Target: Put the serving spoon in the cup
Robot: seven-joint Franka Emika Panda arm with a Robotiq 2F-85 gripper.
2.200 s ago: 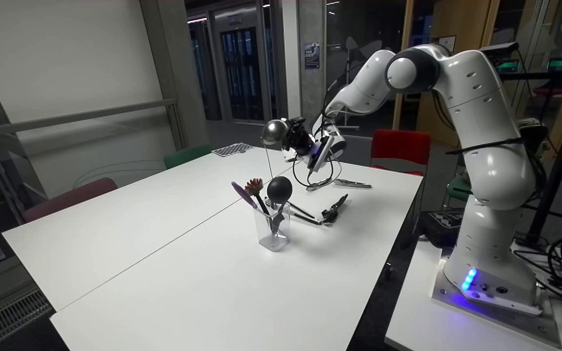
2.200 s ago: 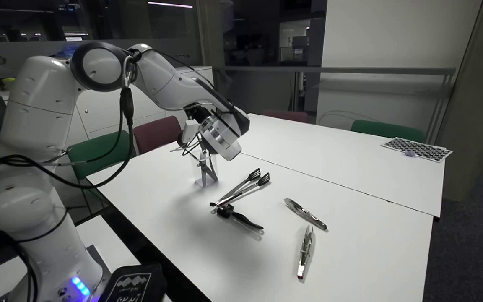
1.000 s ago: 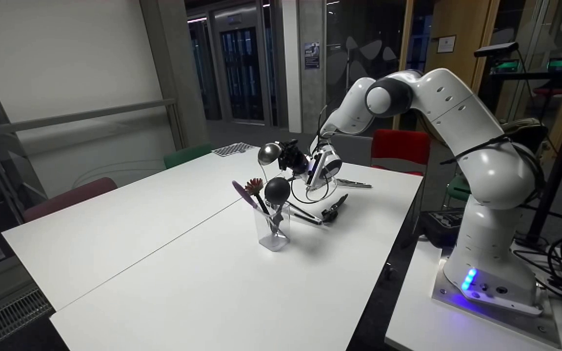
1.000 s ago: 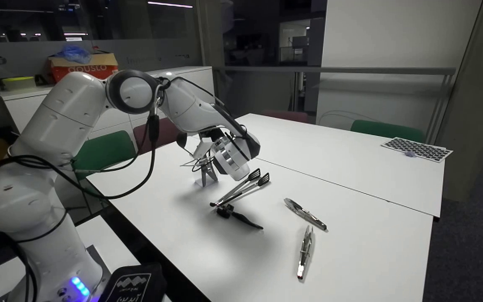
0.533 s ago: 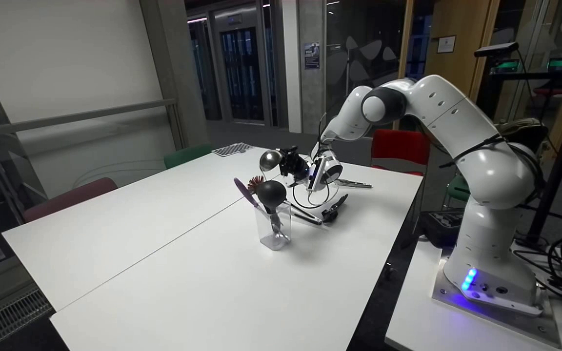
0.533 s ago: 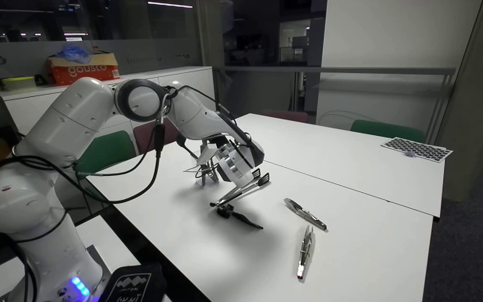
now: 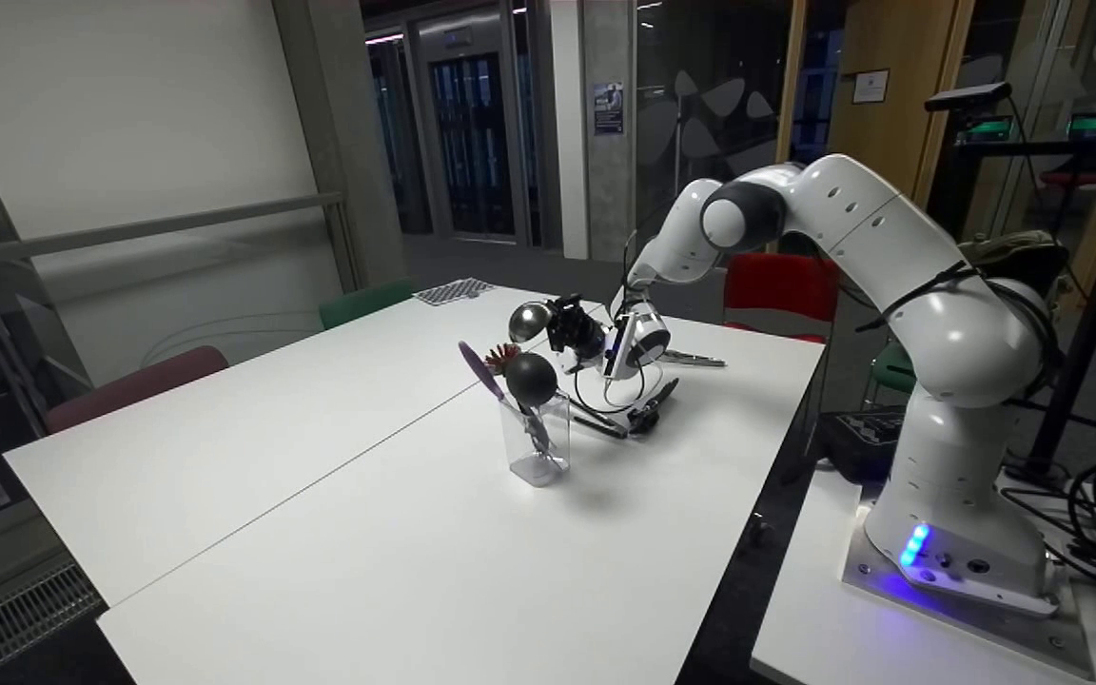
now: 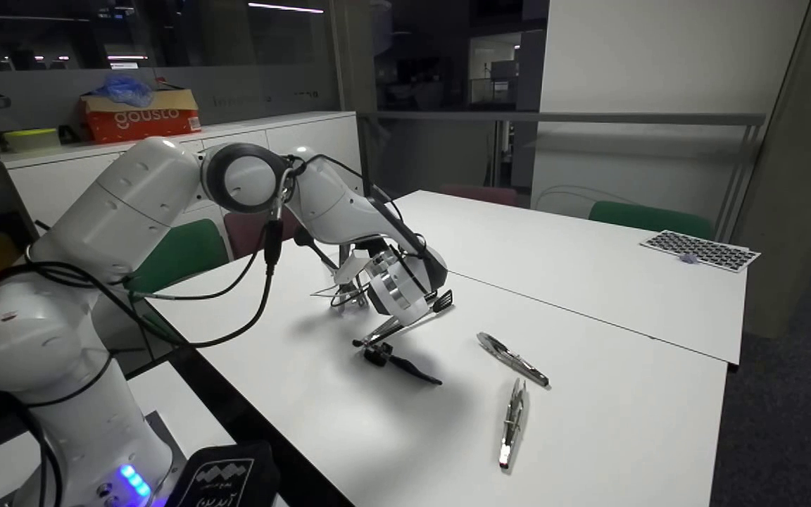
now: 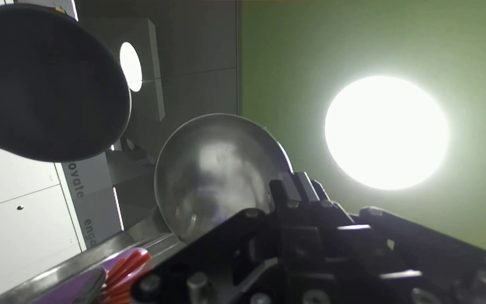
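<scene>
In an exterior view the serving spoon's shiny silver bowl (image 7: 529, 322) is raised above and behind the see-through cup (image 7: 538, 457), which stands upright on the table. My gripper (image 9: 297, 185) is shut on the bowl's rim; the bowl (image 9: 217, 169) fills the middle of the wrist view. The spoon's slim handle runs downward behind the utensils in the cup. Whether its lower end is inside the cup I cannot tell. A dark ladle (image 7: 531, 379), a red-bristled brush (image 7: 500, 359) and a purple utensil (image 7: 479, 369) lean in the cup. Elsewhere my wrist hides most of the cup.
On the white table lie tongs with slotted black heads (image 8: 443, 301) and a black-handled tool (image 8: 412, 370), under and beside my wrist. Silver tongs (image 8: 514, 359) and another silver pair (image 8: 512, 426) lie farther off. The ladle's dark head (image 9: 49, 84) is close to the spoon bowl.
My arm has come down and forward with the spoon. The ladle has swung left and lower, the brush and purple utensil have shifted, and the cup has slid slightly.
</scene>
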